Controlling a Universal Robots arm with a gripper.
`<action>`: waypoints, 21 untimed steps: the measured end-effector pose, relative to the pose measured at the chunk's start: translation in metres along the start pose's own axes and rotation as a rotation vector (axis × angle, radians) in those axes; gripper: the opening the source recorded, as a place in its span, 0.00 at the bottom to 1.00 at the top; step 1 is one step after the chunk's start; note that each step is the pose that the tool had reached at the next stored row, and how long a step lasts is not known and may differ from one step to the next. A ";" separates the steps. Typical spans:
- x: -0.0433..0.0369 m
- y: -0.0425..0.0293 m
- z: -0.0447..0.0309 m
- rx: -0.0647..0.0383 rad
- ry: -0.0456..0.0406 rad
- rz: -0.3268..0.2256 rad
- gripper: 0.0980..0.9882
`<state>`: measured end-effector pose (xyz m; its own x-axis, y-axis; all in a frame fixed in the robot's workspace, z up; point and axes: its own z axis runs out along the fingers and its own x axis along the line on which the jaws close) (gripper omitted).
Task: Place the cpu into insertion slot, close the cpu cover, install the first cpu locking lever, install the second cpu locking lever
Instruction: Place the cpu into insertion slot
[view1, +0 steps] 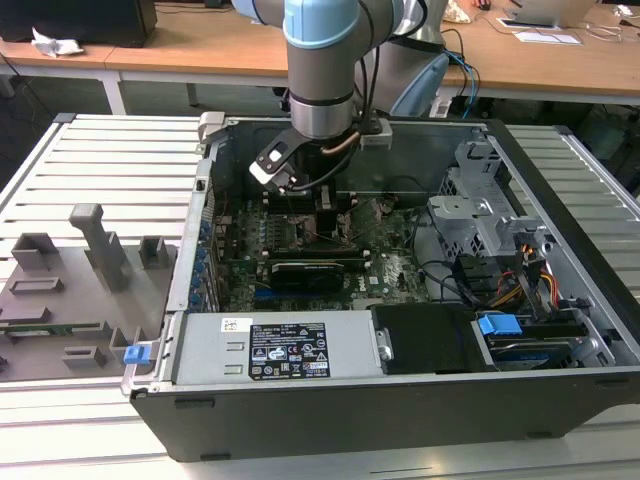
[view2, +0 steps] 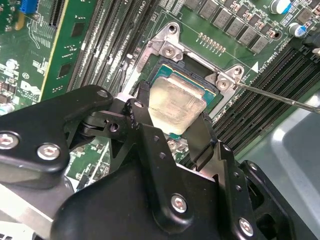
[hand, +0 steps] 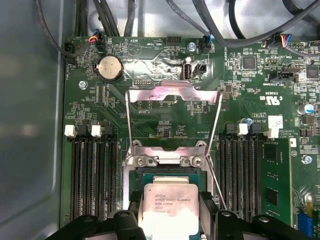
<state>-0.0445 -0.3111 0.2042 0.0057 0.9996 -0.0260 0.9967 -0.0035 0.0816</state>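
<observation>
At the exterior view's left a grey fixture tray (view1: 75, 290) is laid beside the open computer case (view1: 300, 350). The arm (view1: 320, 60) is lowered into the case's middle, its lower end visible over the board, and a metal drive cage (view1: 480, 200) is seen further right. In both wrist views the gripper (view2: 172, 120) is closed to the chip's width. The cpu (view2: 177, 102) is pinched at opposite edges between the black fingers (view2: 142, 107), directly over the socket (view2: 172, 50). Whether it is fully seated cannot be told. In the first wrist view the cpu cover (hand: 172, 93) is raised open beyond the socket, and the chip's near edge is cut off.
</observation>
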 end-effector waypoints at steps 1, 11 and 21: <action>0.0002 0.0001 0.0006 0.000 0.0002 0.000 0.49; 0.0004 -0.0001 0.0032 0.000 0.0002 0.000 0.58; 0.0003 0.0002 0.0001 0.000 0.0005 0.000 0.58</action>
<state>-0.0444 -0.3109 0.2042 0.0056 0.9997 -0.0255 0.9967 -0.0035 0.0817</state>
